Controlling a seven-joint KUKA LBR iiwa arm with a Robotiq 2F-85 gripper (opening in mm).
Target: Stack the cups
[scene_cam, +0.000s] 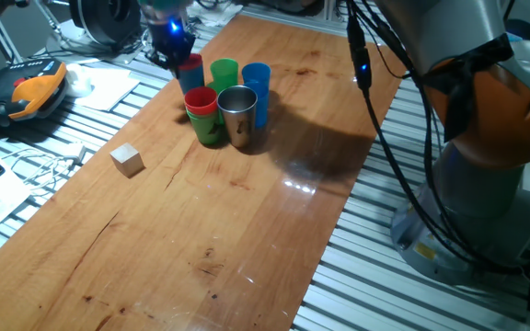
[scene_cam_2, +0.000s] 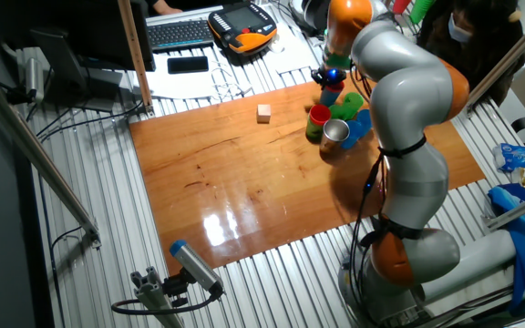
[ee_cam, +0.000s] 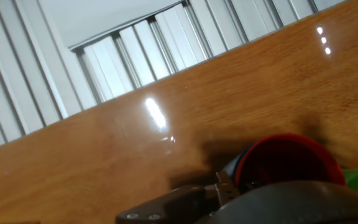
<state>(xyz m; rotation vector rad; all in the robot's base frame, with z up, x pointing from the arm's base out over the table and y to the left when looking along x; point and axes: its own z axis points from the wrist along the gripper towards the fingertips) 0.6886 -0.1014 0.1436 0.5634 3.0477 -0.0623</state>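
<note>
I have the gripper [scene_cam: 175, 41] low over the far red-rimmed blue plastic tumbler [scene_cam: 190, 70], presumably to lift it for stacking; whether its fingers pinch, I cannot tell. The other cups, including the shiny steel cup [scene_cam: 238, 114], cluster just beside it.

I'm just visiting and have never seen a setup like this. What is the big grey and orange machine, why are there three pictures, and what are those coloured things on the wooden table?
The machine is a robot arm with a two-finger gripper at its tip. Two pictures come from fixed cameras looking at the wooden table from different sides; the third comes from a camera on the hand itself, so it sees the tabletop up close.

On the table stands a tight group of small cups: a red cup on a green one, a green cup, a blue cup, a shiny steel cup. A small wooden cube sits apart.

The gripper is at a red-rimmed cup at the group's far edge; whether it grips it is unclear.
</note>
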